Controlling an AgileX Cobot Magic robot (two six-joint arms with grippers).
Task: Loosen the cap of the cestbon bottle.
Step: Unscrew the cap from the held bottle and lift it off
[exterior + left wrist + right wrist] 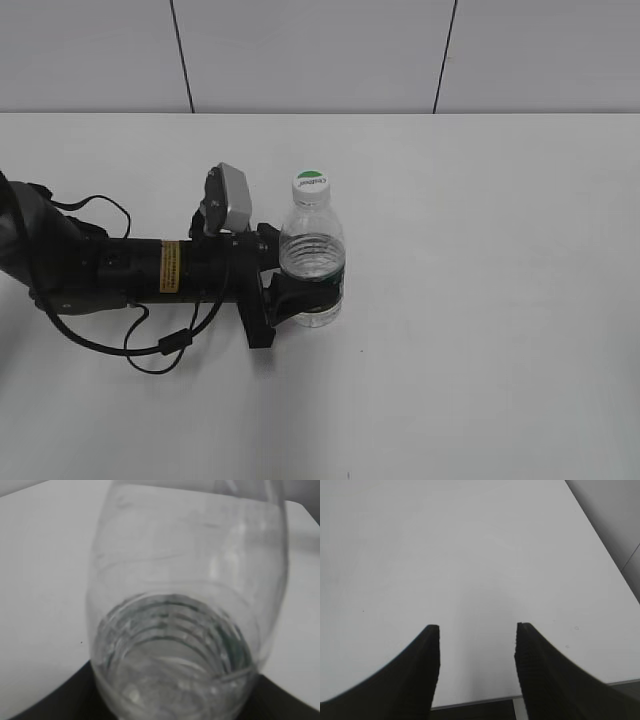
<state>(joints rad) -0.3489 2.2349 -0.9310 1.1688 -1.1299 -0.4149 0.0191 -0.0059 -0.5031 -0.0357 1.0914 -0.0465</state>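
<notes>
Landmark: the cestbon bottle point(312, 262), standing upright on the white table point(480, 300), left of the table's middle in the exterior view.

Closest in, at the bottle's lower body: left gripper point(300, 295) clamped on it, black fingers wrapped round the lower half at the dark green label band. From the left wrist view, clear ribbed plastic point(185, 630) filling the middle, white tabletop on both sides, dark finger edges at both bottom corners.

Trailing off to the bottle's left: the black left arm point(130, 268), lying low across the table, yellow sticker on its casing, grey wrist camera point(232, 198) perched just beside the bottle's shoulder, loose cable looping beneath.

Up top of the bottle: the cap point(311, 183), green-and-white, seated on the neck, nothing touching it.

Away from the bottle altogether: right gripper point(476, 650), seen only in its own wrist view, fingers parted wide, holding nothing, bare tabletop point(470, 555) between and beyond them.

Behind the bottle, past the table's far edge: grey panelled wall point(320, 55).
</notes>
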